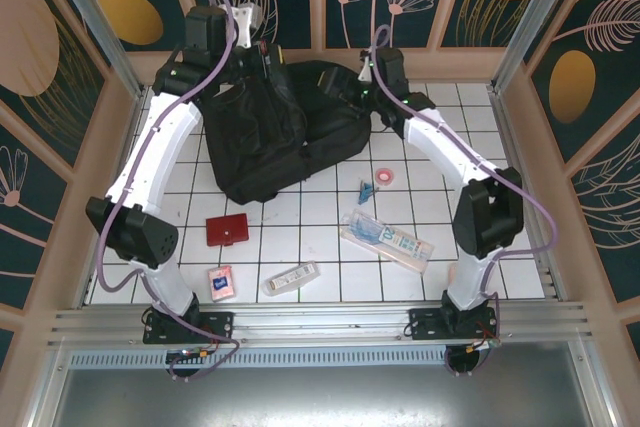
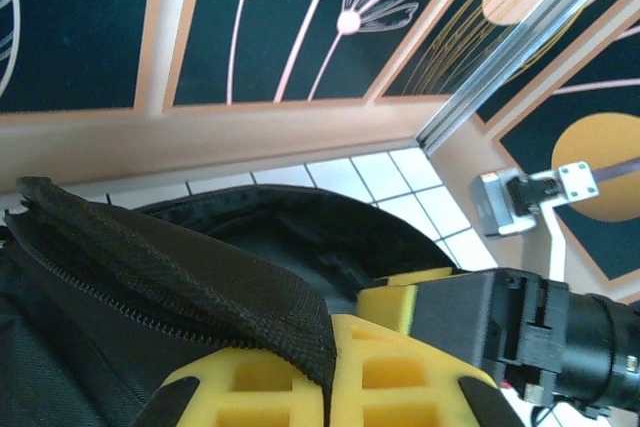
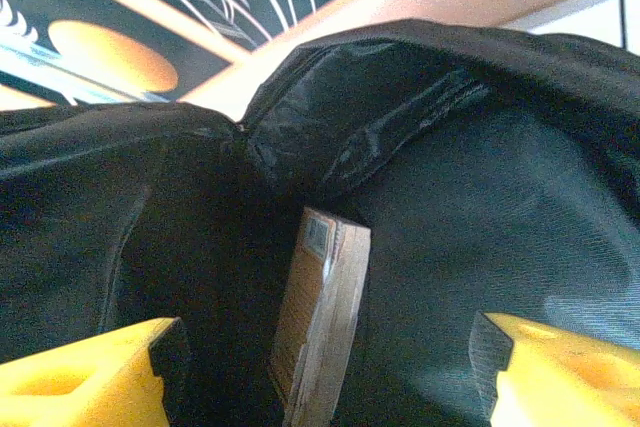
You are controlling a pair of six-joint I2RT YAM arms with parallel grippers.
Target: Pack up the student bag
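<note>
— Yellow fingers (image 2: 400,377) of left gripper (image 2: 322,362): clenched on zipper-edged flap (image 2: 170,267) of student bag (image 2: 300,237). Bag sits under and just ahead of that gripper, mouth lifted.
— Right gripper (image 3: 320,392)?
— Jaws apart, grasping nothing, nose inside the bag's mouth. Flat box (image 3: 318,312) stands on edge just ahead, between the finger lines, touching neither.
— What goes wrong from here?
— Judgement only. Pinch is on a thin strip of fabric; if it slips out, the flap drops onto the right gripper and closes the mouth. On withdrawal an open finger could hook lining or zipper edge and drag the whole bag. Box looks tippy; a nudge lays it flat across the bottom.
— Outside the bag?
— Well behind the right gripper, on the tiled table (image 1: 320,257): pink tape roll (image 1: 384,175), long clear packet (image 1: 385,240), red wallet (image 1: 228,230). Each fetch would leave the left grip alone holding the mouth; a sagging mouth could make the next drop miss.
</note>
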